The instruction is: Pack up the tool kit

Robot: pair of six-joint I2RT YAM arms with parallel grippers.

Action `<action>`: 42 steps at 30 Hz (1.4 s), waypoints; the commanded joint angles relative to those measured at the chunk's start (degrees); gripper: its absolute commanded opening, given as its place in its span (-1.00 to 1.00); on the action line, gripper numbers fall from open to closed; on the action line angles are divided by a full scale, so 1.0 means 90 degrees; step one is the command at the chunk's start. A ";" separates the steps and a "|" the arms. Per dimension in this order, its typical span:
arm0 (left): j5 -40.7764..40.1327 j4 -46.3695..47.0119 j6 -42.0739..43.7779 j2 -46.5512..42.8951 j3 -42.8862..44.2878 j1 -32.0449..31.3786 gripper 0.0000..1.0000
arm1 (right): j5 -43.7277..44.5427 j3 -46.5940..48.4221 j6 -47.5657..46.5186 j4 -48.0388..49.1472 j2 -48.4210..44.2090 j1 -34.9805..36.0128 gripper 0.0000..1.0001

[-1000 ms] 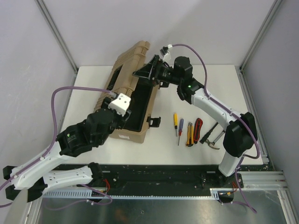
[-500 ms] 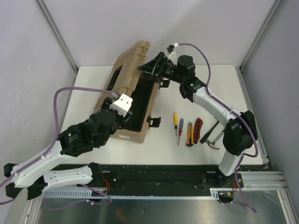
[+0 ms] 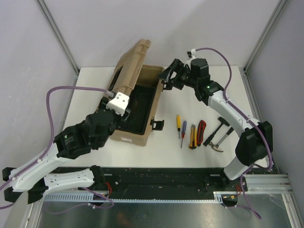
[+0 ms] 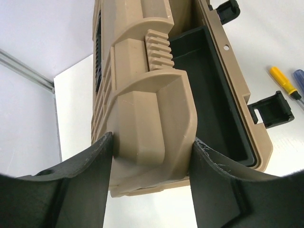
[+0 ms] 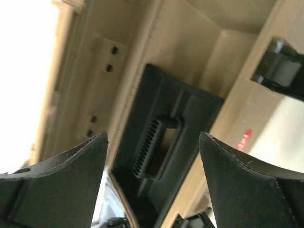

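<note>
Left gripper (image 4: 152,142) is clamped on the near end of the lid (image 4: 142,95), jaws pressed to both sides, holding it upright over the tan case (image 3: 142,137). Right gripper (image 5: 153,137) hangs wide open and empty above the case's far right corner, looking into the black interior. Now the tools: yellow screwdriver (image 3: 178,124), blue screwdriver (image 3: 184,130), yellow knife (image 3: 193,137), red-black pliers (image 3: 201,130) and two hammers (image 3: 217,128) lie in a row right of the case, beside its near end. Their long axes mostly run along the case's length, the hammers more tilted. They sit on the right arm's side, nearward of its gripper, so that arm looks best placed to fetch.
</note>
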 commanded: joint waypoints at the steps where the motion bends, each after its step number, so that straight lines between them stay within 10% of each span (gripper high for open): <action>1: -0.0270 0.0260 -0.0864 -0.0389 0.0384 0.0049 -1.00 | 0.0538 -0.0078 -0.0922 -0.1156 -0.0031 0.0261 0.63; 29: -0.1384 0.0449 -0.3093 -0.2918 -0.1309 0.0060 -0.84 | 0.0978 -0.0202 -0.0821 -0.1710 0.1132 0.0655 -0.27; 42: -0.1959 0.0455 -0.4095 -0.3592 -0.2580 0.0060 -0.62 | 0.1024 -0.0360 -0.0763 -0.1710 0.1103 0.0466 -0.29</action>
